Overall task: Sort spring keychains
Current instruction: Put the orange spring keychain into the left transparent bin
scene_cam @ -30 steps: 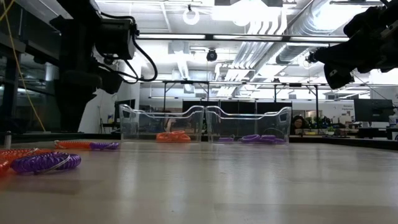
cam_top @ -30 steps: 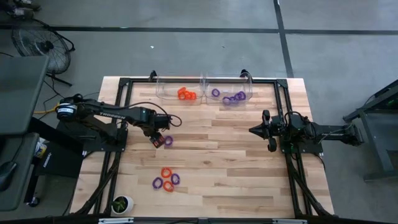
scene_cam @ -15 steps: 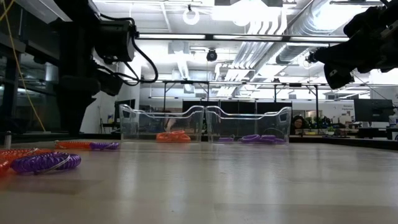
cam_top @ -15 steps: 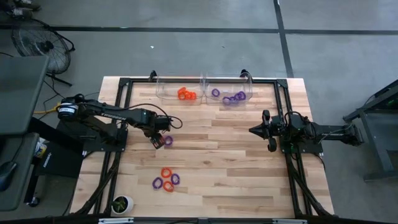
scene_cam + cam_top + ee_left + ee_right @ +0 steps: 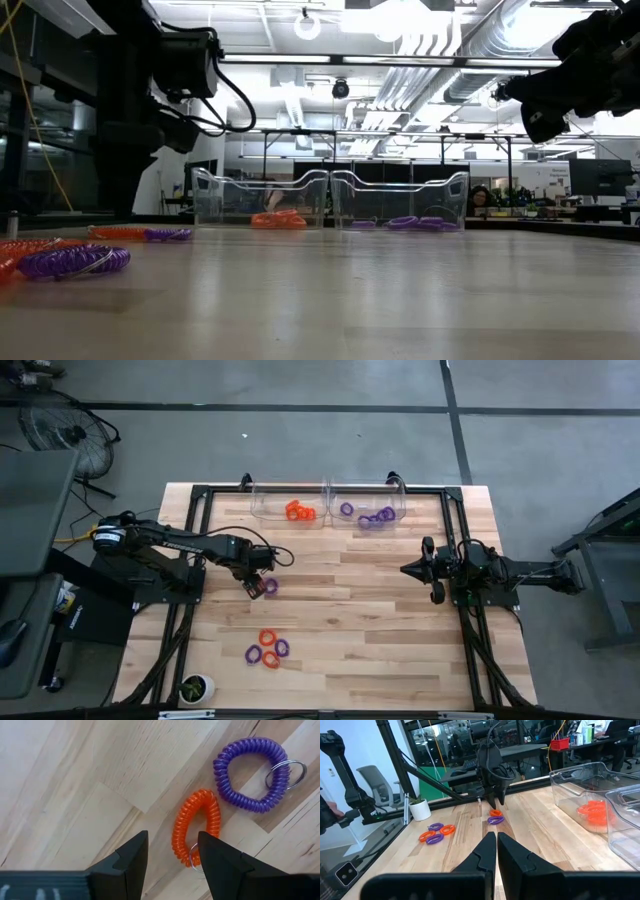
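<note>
Left wrist view: left hand (image 5: 172, 857), fingers apart, poised over orange coil (image 5: 196, 826); purple coil (image 5: 250, 775) at its 1 o'clock—descend straddling only orange; right hand (image 5: 497, 851) together, idle.

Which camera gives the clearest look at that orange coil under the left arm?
The left wrist view: the orange coil is near the middle of the picture, lying beside a purple coil. From above the arm mostly hides it; the right wrist view shows it small; the low view doesn't clearly show it.
</note>
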